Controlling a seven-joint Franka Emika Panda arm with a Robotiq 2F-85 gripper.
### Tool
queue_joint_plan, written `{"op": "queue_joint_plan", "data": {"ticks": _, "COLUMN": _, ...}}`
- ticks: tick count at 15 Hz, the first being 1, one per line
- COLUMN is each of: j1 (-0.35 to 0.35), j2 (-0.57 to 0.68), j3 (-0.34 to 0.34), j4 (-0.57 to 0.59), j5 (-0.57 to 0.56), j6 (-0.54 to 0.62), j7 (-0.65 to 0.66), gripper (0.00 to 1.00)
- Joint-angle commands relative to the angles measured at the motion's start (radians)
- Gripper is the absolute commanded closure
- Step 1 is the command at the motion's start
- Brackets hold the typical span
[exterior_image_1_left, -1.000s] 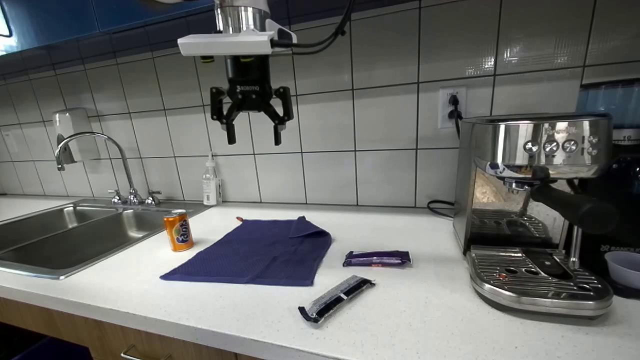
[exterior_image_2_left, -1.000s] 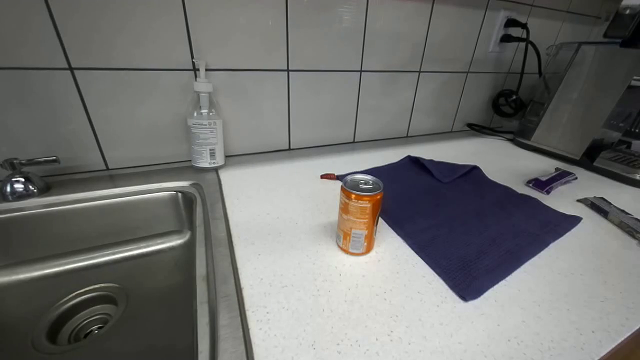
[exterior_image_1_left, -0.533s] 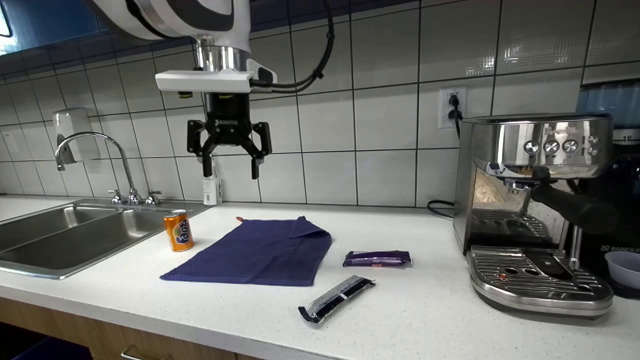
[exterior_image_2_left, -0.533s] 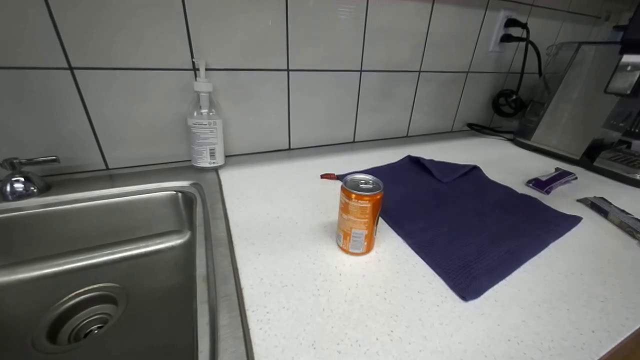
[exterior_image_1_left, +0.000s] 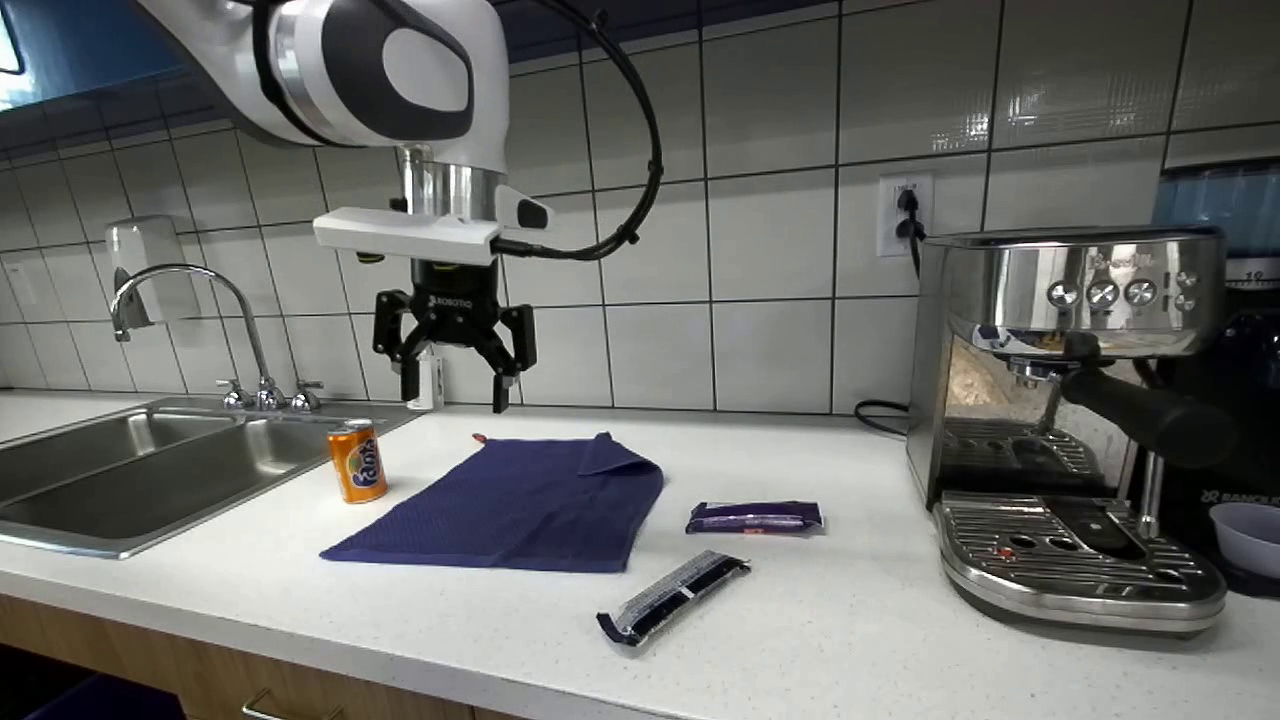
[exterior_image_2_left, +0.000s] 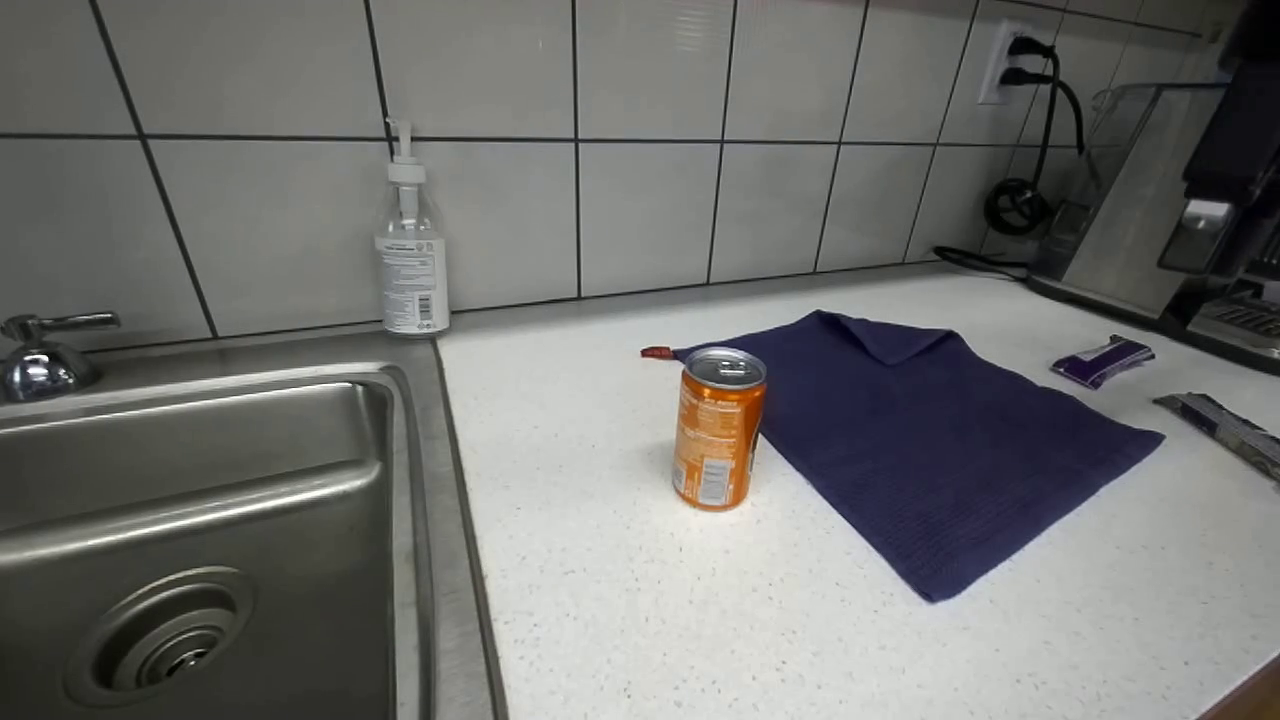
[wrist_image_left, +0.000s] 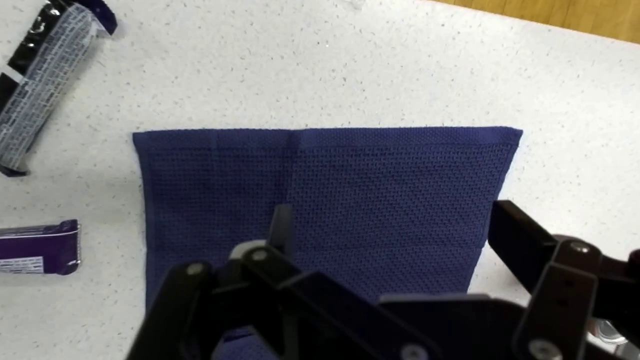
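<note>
Lower than half a second ago, my end effector now hangs above the desk, while everything on that surface keeps its place. My two fingers stand well spread and point straight down, clear of the things below. Nearest beneath me is the dark blue cloth; in the wrist view one finger shows over its weave and the other overlaps its side border. It lies between the desk's front and back edges, mostly flat, with a corner toward the back edge folded over. A small orange-red tab sticks out at its back corner nearest the sink. Next comes the orange can, upright near the cloth on the sink side, apart from it. On the cloth's opposite side, the purple-wrapped bar lies flat, and the black-and-silver bar lies slanted, closer to the front edge of the desk. Both are near the cloth but apart from it. Farther off, the sink is set into the desk, reaching from close to the front edge toward the back edge. By the sink's back corner stands the clear pump bottle, partly hidden behind me in an exterior view. Well apart from the sink, past the bars, sits the steel coffee machine, and the tiled wall rises from the back edge.
</note>
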Motion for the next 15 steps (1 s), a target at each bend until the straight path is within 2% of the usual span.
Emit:
{"op": "queue_joint_plan", "data": {"ticks": 1, "j1": -0.009, "j2": 0.088, "j3": 0.001, "j4": 0.026, "j5": 0.081, "j6": 0.058, "j7": -0.016, "gripper": 0.00}}
{"op": "queue_joint_plan", "data": {"ticks": 8, "j1": -0.046, "j2": 0.280, "j3": 0.010, "j4": 0.126, "j5": 0.216, "j6": 0.125, "j7": -0.006, "gripper": 0.00}}
{"op": "queue_joint_plan", "data": {"ticks": 15, "j1": -0.111, "j2": 0.438, "j3": 0.029, "j4": 0.269, "j5": 0.282, "j6": 0.132, "j7": 0.027, "gripper": 0.00}}
